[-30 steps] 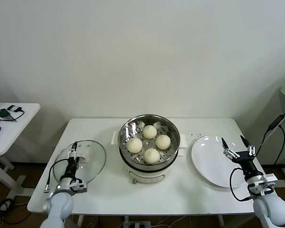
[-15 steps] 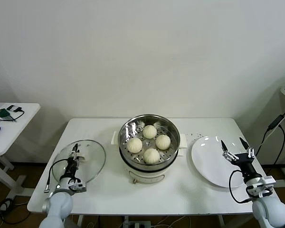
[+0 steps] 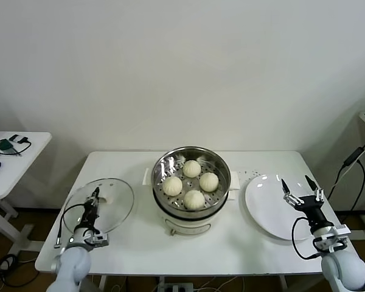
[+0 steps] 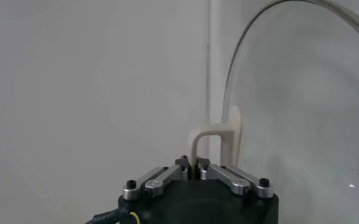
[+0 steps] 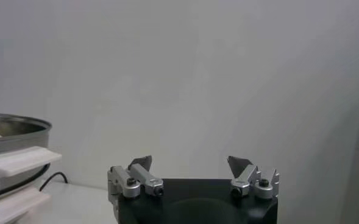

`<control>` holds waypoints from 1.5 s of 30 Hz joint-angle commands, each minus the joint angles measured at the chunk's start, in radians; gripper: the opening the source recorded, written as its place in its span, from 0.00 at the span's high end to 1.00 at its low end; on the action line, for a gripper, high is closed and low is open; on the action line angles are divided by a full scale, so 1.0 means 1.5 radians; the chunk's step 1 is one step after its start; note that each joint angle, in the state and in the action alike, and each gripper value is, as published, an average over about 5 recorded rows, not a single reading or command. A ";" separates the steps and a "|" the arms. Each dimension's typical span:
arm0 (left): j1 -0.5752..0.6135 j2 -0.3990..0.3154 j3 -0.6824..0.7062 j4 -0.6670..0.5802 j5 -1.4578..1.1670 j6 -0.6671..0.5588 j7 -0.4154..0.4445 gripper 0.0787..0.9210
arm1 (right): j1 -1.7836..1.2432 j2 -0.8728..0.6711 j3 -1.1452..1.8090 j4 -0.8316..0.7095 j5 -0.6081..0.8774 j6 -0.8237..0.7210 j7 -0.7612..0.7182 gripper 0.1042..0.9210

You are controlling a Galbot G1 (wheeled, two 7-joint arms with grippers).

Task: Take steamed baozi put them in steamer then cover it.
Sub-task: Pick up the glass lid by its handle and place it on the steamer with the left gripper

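white table (image 3: 134,243), white plate (image 3: 264,210)

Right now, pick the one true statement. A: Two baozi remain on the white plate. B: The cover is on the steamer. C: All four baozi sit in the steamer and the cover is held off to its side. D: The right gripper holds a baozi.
C: four steamed baozi lie in the open steamer, while the left gripper grips the cover by its handle.

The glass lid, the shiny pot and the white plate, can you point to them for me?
cover (image 3: 112,201), head view, on its clear glass.
steamer (image 3: 164,163), head view, on its steel rim.
white plate (image 3: 264,210), head view, on its bare middle.
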 commanded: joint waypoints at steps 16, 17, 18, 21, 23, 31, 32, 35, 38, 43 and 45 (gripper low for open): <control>0.211 0.178 0.070 -0.527 -0.105 0.403 0.048 0.92 | 0.031 -0.019 -0.022 -0.026 -0.020 -0.007 0.007 0.12; 0.202 0.199 0.089 -0.538 -0.113 0.421 0.055 0.92 | 0.034 -0.019 -0.026 -0.029 -0.022 -0.007 0.007 0.12; 0.189 0.220 0.111 -0.545 -0.119 0.437 0.059 0.92 | 0.038 -0.018 -0.029 -0.032 -0.025 -0.007 0.007 0.12; 0.115 0.282 0.205 -0.551 -0.131 0.483 0.088 0.92 | 0.050 -0.016 -0.041 -0.040 -0.032 -0.007 0.011 0.12; 0.046 0.311 0.286 -0.546 -0.137 0.515 0.123 0.92 | 0.058 -0.013 -0.047 -0.045 -0.037 -0.007 0.015 0.12; -0.231 0.226 0.541 -0.479 -0.049 0.554 0.287 0.92 | 0.071 -0.002 -0.052 -0.057 -0.049 -0.007 0.018 0.12; -0.244 0.206 0.556 -0.468 -0.034 0.554 0.301 0.92 | 0.071 -0.001 -0.051 -0.057 -0.050 -0.007 0.018 0.12; -0.261 0.150 0.589 -0.430 0.004 0.554 0.326 0.92 | 0.069 0.002 -0.046 -0.059 -0.054 -0.006 0.018 0.12; -0.257 0.105 0.602 -0.394 0.043 0.554 0.341 0.92 | 0.067 0.005 -0.040 -0.060 -0.056 -0.005 0.018 0.12; -0.226 0.001 0.595 -0.341 0.106 0.554 0.351 0.92 | 0.063 0.009 -0.034 -0.062 -0.060 -0.004 0.017 0.12; -0.215 -0.041 0.589 -0.319 0.131 0.554 0.351 0.92 | 0.062 0.011 -0.032 -0.062 -0.062 -0.003 0.017 0.12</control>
